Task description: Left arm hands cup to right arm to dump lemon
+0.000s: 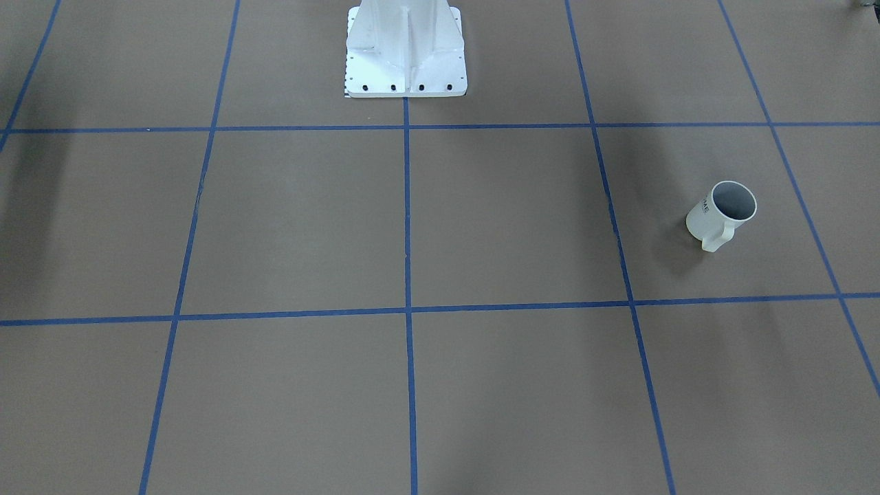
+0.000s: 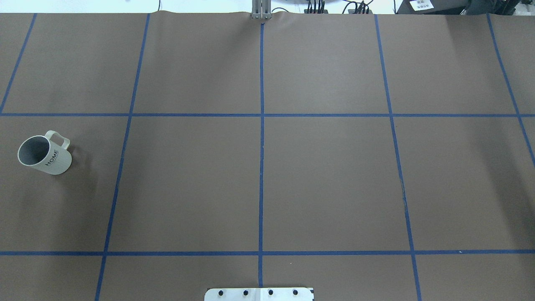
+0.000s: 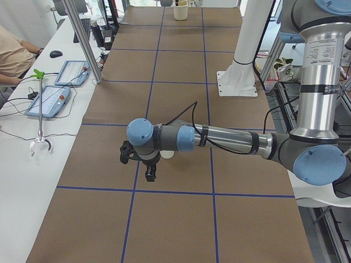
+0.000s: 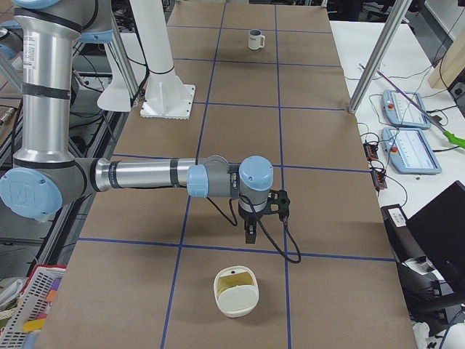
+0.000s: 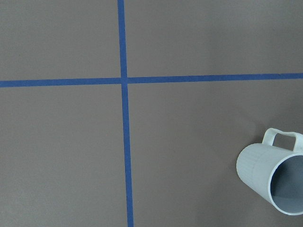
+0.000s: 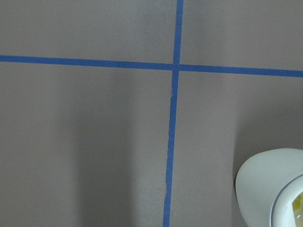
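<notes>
The cup stands upright on the brown table on the robot's left side, cream-white with a grey inside and black lettering. Its handle points away from the robot in the overhead view. The left wrist view has the cup at its bottom right corner. The lemon is hidden; only the grey wall shows inside the cup. My left gripper hangs pointing down above the table beside the cup, which the arm mostly hides. My right gripper points down over the robot's right side. I cannot tell whether either is open or shut.
A cream-white container with a yellowish inside stands near the right gripper, and shows at the corner of the right wrist view. The white robot pedestal stands at the table's edge. A side desk holds tablets, with a person seated there.
</notes>
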Robot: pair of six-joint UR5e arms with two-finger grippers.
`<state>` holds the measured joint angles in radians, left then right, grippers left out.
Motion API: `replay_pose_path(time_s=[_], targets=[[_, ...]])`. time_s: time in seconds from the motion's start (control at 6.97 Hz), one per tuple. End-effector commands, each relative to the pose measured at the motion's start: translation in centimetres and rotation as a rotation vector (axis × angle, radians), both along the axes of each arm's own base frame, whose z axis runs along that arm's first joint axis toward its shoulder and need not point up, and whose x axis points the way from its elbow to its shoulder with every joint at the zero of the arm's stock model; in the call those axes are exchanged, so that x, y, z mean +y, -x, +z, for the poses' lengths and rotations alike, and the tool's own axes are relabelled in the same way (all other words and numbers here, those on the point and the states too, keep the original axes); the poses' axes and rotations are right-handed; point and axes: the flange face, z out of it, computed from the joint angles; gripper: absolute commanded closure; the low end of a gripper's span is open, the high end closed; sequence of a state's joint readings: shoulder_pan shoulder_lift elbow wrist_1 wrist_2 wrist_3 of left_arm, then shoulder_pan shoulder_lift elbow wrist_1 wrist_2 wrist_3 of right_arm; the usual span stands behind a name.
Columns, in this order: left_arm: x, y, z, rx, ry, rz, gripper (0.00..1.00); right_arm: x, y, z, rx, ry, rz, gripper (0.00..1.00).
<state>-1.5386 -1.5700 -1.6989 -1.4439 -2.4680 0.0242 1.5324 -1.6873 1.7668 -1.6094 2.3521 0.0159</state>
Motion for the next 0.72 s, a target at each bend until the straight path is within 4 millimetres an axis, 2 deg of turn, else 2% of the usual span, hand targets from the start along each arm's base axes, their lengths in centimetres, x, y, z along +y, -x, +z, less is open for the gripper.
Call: replay_pose_path(time_s=[0.0, 0.57], targets=[[-0.04, -0.04, -0.28, 0.006, -0.005, -0.001, 0.00, 0.06, -0.01, -0.02, 0.000, -0.001, 0.000, 0.00], [0.37, -0.04, 0.09, 0.008, 0.004, 0.000, 0.00, 0.93, -0.10, 0.15, -0.001, 0.002, -0.001, 0.00]])
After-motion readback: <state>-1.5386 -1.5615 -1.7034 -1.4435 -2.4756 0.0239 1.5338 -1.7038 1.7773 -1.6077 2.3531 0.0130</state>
